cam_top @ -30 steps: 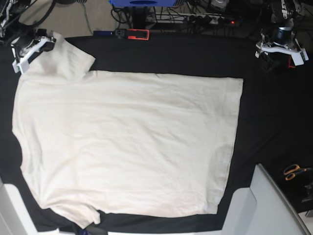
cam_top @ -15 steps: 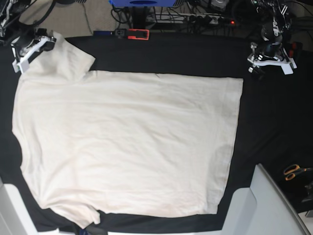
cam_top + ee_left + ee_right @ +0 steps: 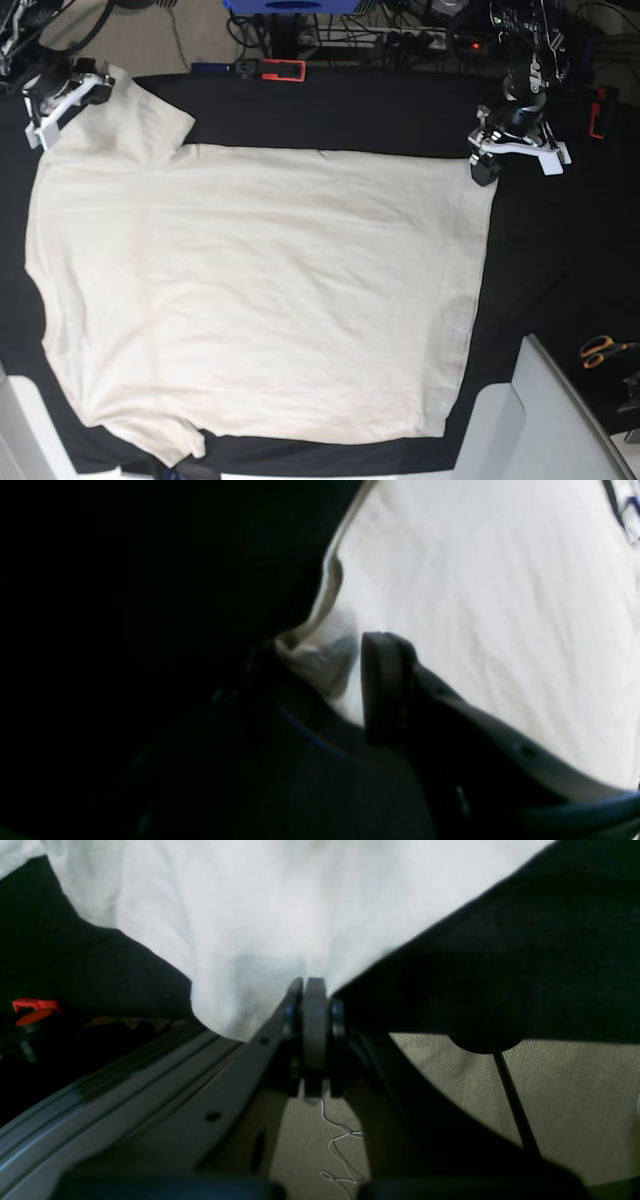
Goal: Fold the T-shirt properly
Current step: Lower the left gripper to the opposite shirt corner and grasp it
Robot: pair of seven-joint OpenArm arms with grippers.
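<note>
The cream T-shirt [image 3: 260,290] lies spread flat on the black table [image 3: 560,250]. My right gripper [image 3: 62,100] is at the far left corner, shut on the edge of the far sleeve. In the right wrist view its fingers [image 3: 310,990] press together with the white cloth [image 3: 275,905] pinched at their tips. My left gripper [image 3: 487,160] is down at the shirt's far right hem corner. In the left wrist view it [image 3: 320,680] stands open, with the cloth corner [image 3: 320,655] lying between the jaws; one finger [image 3: 382,690] shows clearly and the other is lost in shadow.
Orange-handled scissors [image 3: 600,350] lie on the table at the right. A pale grey slanted panel [image 3: 540,420] rises at the front right. A red and black tool [image 3: 282,69] and cables sit along the back edge. Another red part [image 3: 597,112] is at the far right.
The left arm has come in from the table's far right corner, moving left and down onto the shirt's hem corner. The right gripper has stayed still, holding the sleeve.
</note>
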